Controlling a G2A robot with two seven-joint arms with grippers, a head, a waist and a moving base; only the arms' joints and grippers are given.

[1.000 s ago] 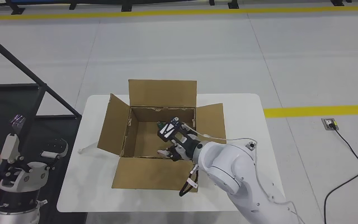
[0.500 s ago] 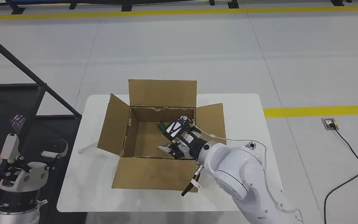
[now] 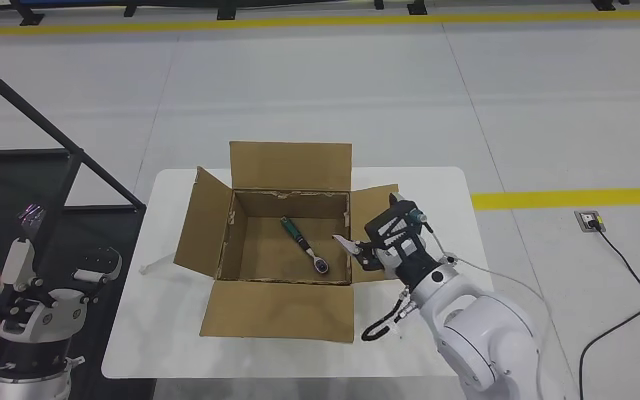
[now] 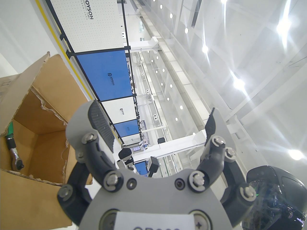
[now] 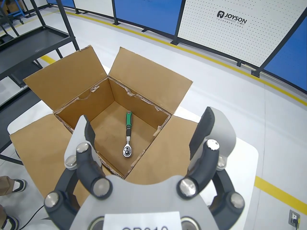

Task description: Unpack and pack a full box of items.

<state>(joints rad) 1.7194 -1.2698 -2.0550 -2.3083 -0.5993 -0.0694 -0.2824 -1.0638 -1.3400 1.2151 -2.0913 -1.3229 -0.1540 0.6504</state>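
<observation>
An open cardboard box (image 3: 290, 165) stands on the white table (image 3: 430, 190). A ratchet wrench (image 3: 305, 245) with a green handle lies alone on the box floor, its head toward the front right corner. My right gripper (image 3: 352, 252) hangs open and empty above the box's right flap, a little outside the rim. In the right wrist view the gripper (image 5: 146, 118) looks down on the box (image 5: 148, 80) and the ratchet (image 5: 127, 132). My left gripper (image 4: 153, 111) is open, empty and tilted up at the ceiling. The box (image 4: 48, 80) and ratchet (image 4: 13, 147) sit off to its side.
A black metal rack (image 3: 60, 190) stands left of the table, and the right wrist view also has this rack (image 5: 36, 39). The box's front flap (image 3: 280, 310) and right flap (image 3: 378, 210) lie folded outward. Bare tabletop (image 5: 244, 154) lies right of the box.
My right gripper has pulled out of the box, moving right and up to above the right flap. The ratchet now lies uncovered on the box floor.
</observation>
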